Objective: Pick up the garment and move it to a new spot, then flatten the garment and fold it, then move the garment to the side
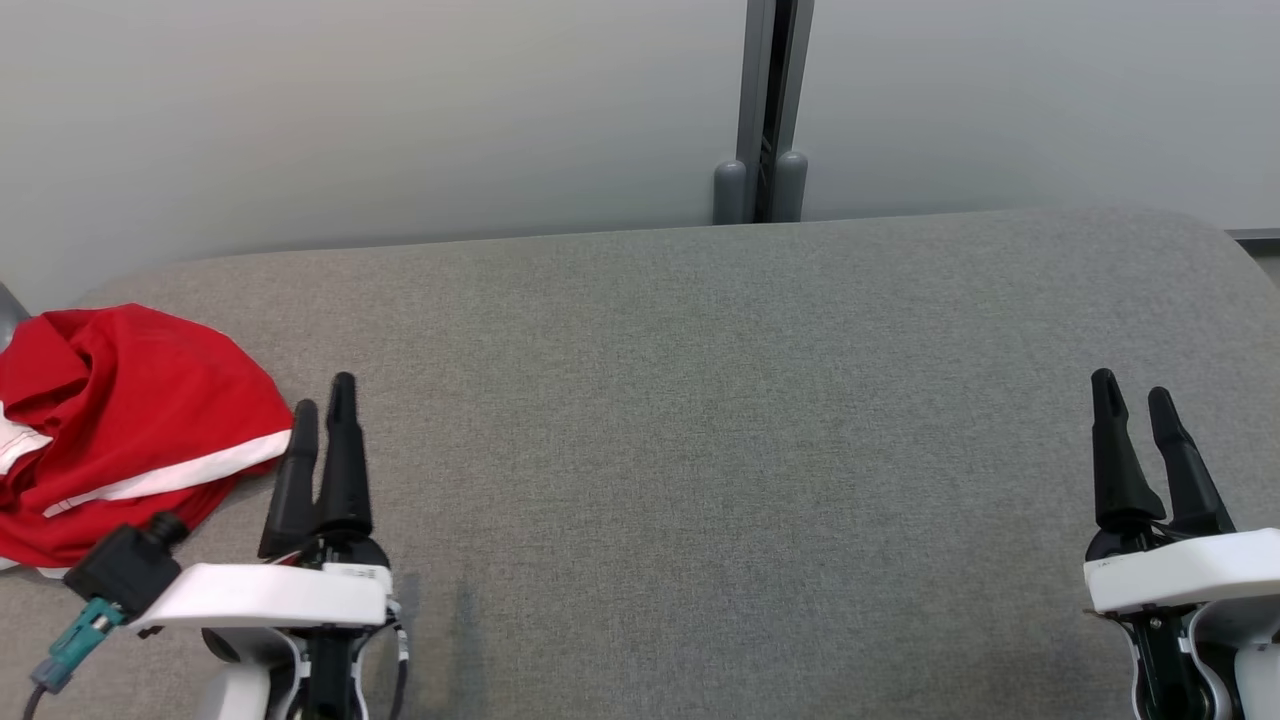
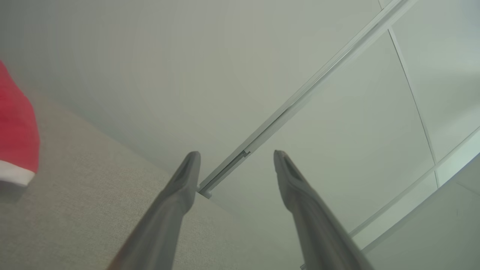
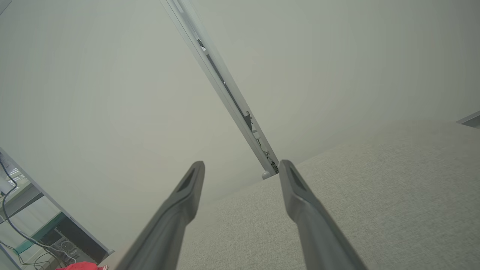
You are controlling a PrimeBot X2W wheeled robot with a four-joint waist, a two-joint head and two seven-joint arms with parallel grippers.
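Observation:
The garment [image 1: 120, 420] is red with white stripes and lies crumpled at the far left of the grey fabric table [image 1: 700, 450]. A corner of the garment [image 2: 17, 127] shows at the left edge of the left wrist view, and a scrap of the garment [image 3: 78, 266] at the bottom of the right wrist view. My left gripper [image 1: 322, 400] stands open just right of the garment, nothing between its fingers [image 2: 180, 187]. My right gripper [image 1: 1132, 392] is open over the table's right side, far from the garment, with nothing between its fingers [image 3: 187, 187].
A pale wall with a grey vertical post [image 1: 770, 110] stands right behind the table. The table's right end curves away near a grey floor strip [image 1: 1255, 236]. A desk with cables [image 3: 22, 225] lies off to the left.

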